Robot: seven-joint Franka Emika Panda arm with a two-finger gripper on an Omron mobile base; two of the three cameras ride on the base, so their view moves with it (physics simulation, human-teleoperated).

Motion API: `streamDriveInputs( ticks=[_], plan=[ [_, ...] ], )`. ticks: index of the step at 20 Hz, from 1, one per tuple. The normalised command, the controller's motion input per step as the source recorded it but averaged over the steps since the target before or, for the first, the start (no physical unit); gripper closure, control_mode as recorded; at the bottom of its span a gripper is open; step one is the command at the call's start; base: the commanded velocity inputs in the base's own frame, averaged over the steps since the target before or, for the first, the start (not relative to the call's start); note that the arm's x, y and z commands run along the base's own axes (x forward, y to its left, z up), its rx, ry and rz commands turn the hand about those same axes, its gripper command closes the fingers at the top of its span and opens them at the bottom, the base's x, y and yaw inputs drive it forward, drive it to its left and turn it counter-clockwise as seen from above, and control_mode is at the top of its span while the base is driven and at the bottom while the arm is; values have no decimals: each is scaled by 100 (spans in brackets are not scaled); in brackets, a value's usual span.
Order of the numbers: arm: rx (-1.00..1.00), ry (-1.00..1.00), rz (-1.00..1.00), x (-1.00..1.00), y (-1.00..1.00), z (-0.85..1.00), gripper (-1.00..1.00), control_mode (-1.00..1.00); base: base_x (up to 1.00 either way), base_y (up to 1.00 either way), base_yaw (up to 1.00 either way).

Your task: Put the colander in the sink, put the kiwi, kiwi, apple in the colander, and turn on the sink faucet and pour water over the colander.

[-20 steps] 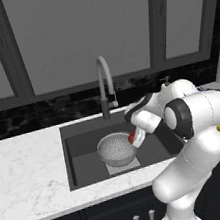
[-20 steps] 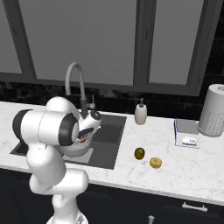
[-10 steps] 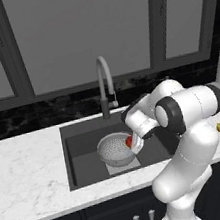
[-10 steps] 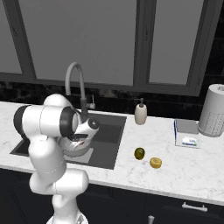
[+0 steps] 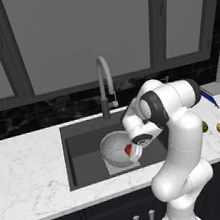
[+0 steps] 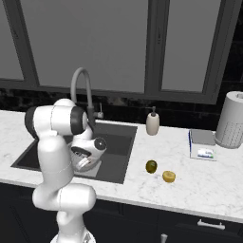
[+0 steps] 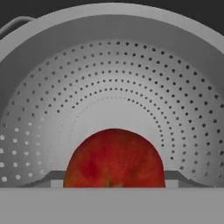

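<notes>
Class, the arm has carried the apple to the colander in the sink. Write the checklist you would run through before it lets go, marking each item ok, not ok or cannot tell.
1. Colander sits in the sink: ok.
2. Apple over the colander bowl: ok.
3. Gripper low enough to release gently: cannot tell.
4. Colander bowl free of other fruit: ok.
5. Both other fruits on the counter, waiting: ok.
6. Faucet running: not ok, no stream seen.

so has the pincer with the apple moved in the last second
Yes. In the left base view the pincer carrying the apple has come down and leftward from the sink's right side, now over the colander.
</notes>
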Motion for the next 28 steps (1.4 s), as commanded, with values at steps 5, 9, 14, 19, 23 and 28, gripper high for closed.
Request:
streamDriveInputs(
  ticks=[5, 9, 14, 19, 23, 28],
  plan=[
    [0, -1, 0, 14, 0, -8, -100, -100, 0, 0, 0],
    [4, -10, 0, 14, 0, 3, -100, -100, 0, 0, 0],
    [7, -5, 0, 30, 0, 25, -100, -100, 0, 0, 0],
    [8, -8, 3, 15, 0, 54, -100, -100, 0, 0, 0],
    [15, -23, 2, 0, -5, 100, -100, -100, 0, 0, 0],
    [21, -20, 0, 0, -27, 100, -100, -100, 0, 0, 0]
  ],
)
